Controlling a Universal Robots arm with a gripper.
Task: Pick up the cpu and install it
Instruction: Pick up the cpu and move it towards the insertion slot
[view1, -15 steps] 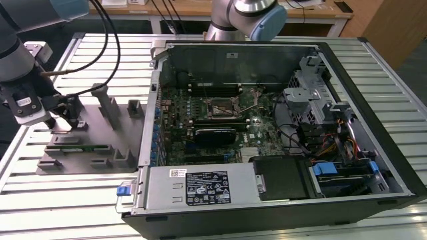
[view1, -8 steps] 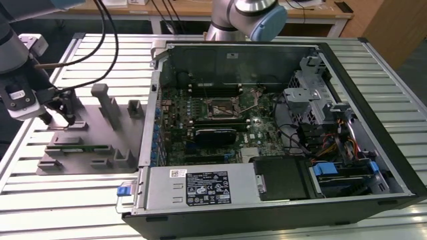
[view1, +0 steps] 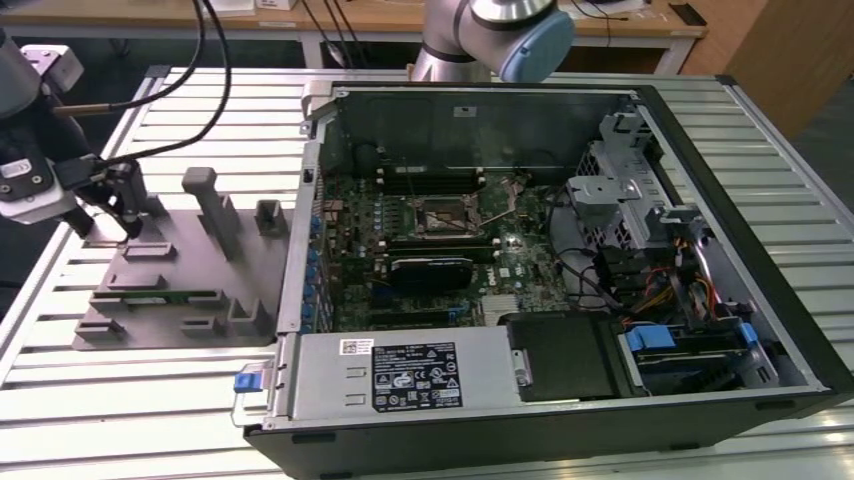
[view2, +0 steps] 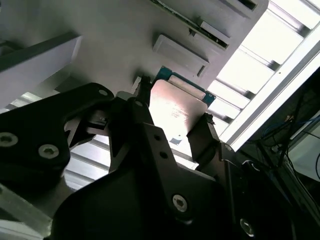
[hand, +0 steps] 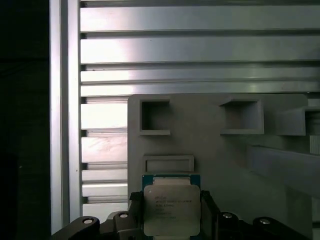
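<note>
Your hand (view2: 175, 104) is clamping the cpu (hand: 171, 205) by 2 opposite edges, between its fingers (view2: 200, 140), just above the grey fixture tray (hand: 215, 150). Be keeping it level, so no corner is catching the tray.

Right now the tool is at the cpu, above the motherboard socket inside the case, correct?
No. The tool is at the cpu, but above the grey fixture tray outside the case, as the exterior view shows.
</note>
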